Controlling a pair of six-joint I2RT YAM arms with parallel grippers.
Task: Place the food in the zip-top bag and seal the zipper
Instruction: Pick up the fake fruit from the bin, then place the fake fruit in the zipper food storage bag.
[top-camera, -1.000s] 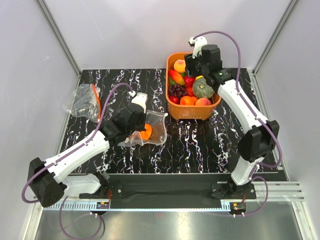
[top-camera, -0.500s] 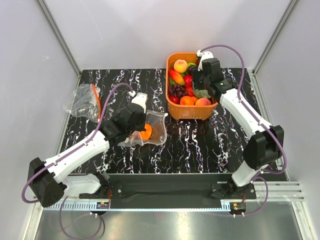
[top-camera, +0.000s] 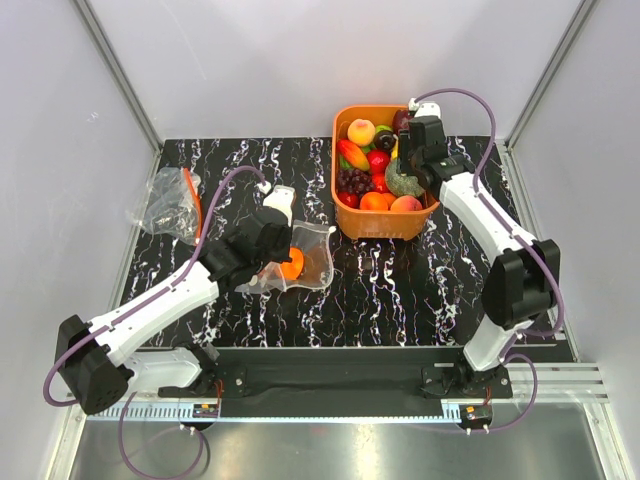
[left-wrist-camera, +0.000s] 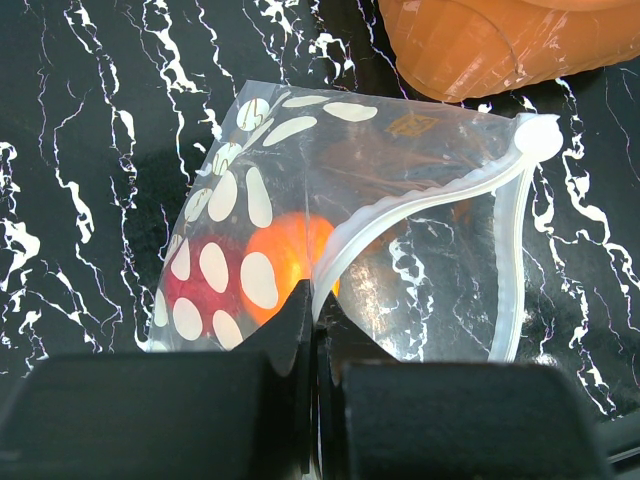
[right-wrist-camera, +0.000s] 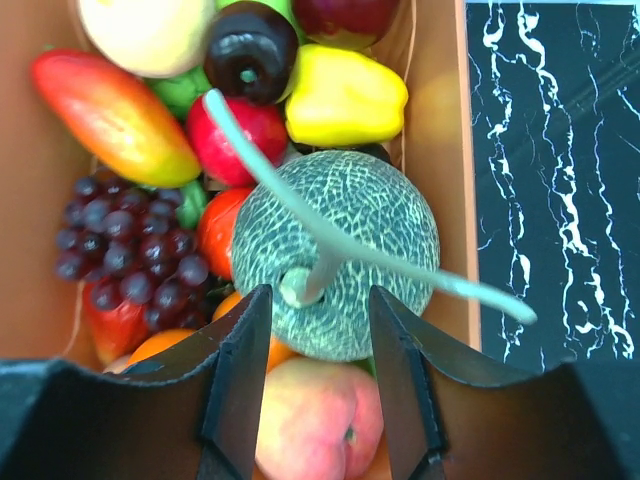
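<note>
Surface: we work on a black tabletop (top-camera: 400, 290) with white marble veining.
Basket: an orange plastic basket (top-camera: 385, 228) filled with toy produce stands at the far edge of the surface, right of centre.
Bag: the transparent white-dotted plastic zip-top bag (left-wrist-camera: 420, 240) lies left of centre, just near-left of the basket.
Zipper: the pale press-seal zipper (left-wrist-camera: 430, 200) is parted, so the mouth gapes.
Bag contents: we see a round orange toy fruit (left-wrist-camera: 295, 250) and a small red toy fruit (left-wrist-camera: 205, 300) inside.
Left gripper: the left gripper (left-wrist-camera: 310, 300) is clamped on the bag's mouth edge.
Melon: the green netted round toy melon (right-wrist-camera: 370, 230) lies in the basket against its right wall.
Right gripper: the right gripper (right-wrist-camera: 320, 295) hangs directly over the melon, jaws apart astride the stem. They do not grip it yet.
</note>
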